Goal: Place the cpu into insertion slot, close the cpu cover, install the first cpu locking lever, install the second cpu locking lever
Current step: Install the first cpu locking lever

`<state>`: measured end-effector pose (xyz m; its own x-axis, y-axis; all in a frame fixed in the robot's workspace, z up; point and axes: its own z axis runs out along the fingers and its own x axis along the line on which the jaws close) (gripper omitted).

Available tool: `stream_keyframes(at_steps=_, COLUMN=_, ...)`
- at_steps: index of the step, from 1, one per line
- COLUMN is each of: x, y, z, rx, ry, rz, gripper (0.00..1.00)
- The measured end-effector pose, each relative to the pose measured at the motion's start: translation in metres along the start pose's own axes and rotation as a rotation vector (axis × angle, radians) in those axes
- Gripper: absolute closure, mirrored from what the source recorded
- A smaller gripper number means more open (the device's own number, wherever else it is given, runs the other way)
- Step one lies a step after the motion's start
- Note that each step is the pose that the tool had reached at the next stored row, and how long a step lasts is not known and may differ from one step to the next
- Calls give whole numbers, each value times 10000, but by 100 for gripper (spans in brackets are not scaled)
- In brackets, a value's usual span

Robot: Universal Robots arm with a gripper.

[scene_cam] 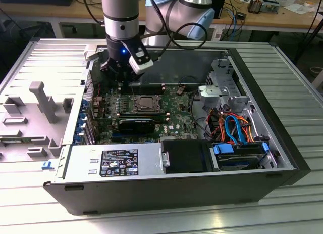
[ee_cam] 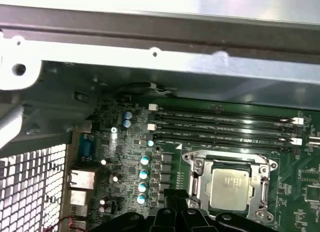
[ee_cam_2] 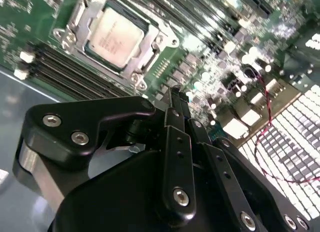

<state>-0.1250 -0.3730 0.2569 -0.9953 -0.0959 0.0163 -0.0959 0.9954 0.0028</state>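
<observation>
Ribbed metal table (scene_cam: pixel 282 62), one open computer case (scene_cam: pixel 151 186): one cpu (ee_cam_2: pixel 116 35) seated in one insertion slot (ee_cam_2: pixel 89 47), one cpu cover (ee_cam: pixel 196 184) flat over it; one gripper (ee_cam_2: pixel 176 96) above, pressed together, empty.

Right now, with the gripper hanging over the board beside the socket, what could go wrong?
1. The gripper hangs over small board parts beside the cpu. A careless descent could hit the capacitors or the memory slots.
2. A thin red wire loops near the rear grille and might snag.
3. I cannot tell whether the cpu cover is latched. An uneven push could shift the chip.
</observation>
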Motion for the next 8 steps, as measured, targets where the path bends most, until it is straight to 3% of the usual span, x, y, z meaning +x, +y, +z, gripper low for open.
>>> stream_keyframes(at_steps=8, x=18, y=203, z=1, rx=0, ry=-4, rz=0, gripper=89)
